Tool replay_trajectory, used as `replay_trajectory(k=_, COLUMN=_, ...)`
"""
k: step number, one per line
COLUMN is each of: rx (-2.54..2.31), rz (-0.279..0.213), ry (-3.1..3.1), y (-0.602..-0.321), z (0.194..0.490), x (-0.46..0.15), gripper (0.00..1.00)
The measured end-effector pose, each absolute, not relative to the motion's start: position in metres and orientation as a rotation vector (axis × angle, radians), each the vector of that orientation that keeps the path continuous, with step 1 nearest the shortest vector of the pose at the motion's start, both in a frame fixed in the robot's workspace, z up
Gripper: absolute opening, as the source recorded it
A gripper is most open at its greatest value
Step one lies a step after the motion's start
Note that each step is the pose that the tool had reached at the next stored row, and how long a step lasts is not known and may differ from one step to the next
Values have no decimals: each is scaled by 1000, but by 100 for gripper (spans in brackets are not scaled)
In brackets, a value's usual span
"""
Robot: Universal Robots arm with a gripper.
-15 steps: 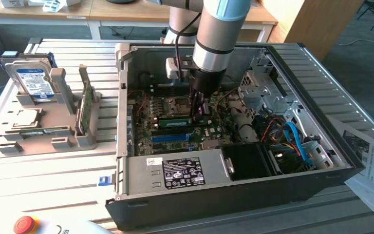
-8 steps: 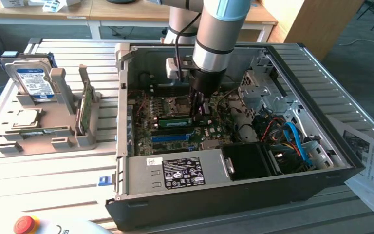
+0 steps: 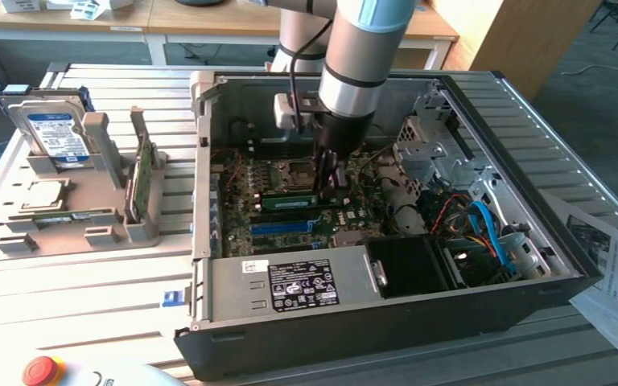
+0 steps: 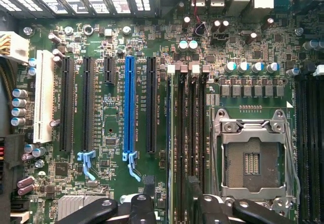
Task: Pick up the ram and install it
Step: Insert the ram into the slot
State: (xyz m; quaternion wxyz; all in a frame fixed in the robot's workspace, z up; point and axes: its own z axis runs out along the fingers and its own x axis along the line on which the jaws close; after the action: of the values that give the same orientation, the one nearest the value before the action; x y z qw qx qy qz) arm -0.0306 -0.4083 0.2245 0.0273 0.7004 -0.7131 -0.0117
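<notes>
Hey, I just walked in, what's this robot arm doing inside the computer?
The robot arm's gripper is reaching down into the open computer case, right over the motherboard's memory slots next to the processor socket. The ram stands in one of those slots. The gripper's fingers are spread open and not clamping it.
</notes>
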Motion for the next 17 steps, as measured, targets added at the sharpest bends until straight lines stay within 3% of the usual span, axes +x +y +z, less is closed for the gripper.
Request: replay_trajectory(k=17, rx=2163, rz=-36, ry=-2202, y=-408, z=281, x=-31, gripper=37)
